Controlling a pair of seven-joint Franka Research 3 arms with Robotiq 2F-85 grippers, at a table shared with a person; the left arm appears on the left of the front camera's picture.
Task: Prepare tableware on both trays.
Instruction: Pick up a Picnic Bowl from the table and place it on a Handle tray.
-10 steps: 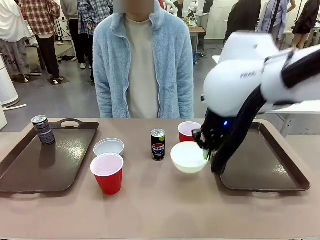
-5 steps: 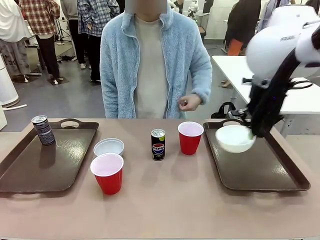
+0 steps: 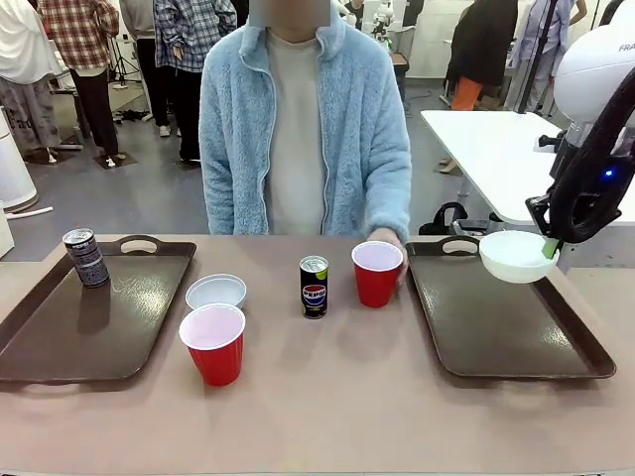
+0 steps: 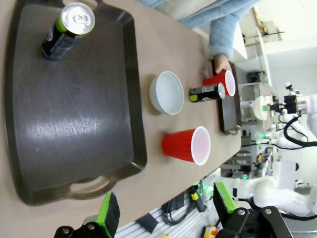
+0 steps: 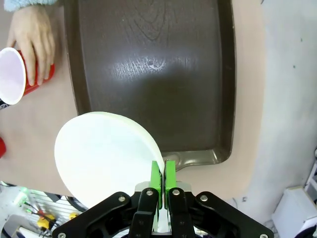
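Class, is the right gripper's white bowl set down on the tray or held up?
Held up. The right gripper is shut on the rim of the bowl, which hangs above the right tray, clear of its surface.

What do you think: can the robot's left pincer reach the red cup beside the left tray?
Probably yes: the left pincer is open and empty, and nothing stands between it and that red cup.

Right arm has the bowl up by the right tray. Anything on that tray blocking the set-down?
Nothing visible. The right tray is bare, and the right gripper pinches the bowl by its rim. The person's hand grips a red cup on the table beside the tray.
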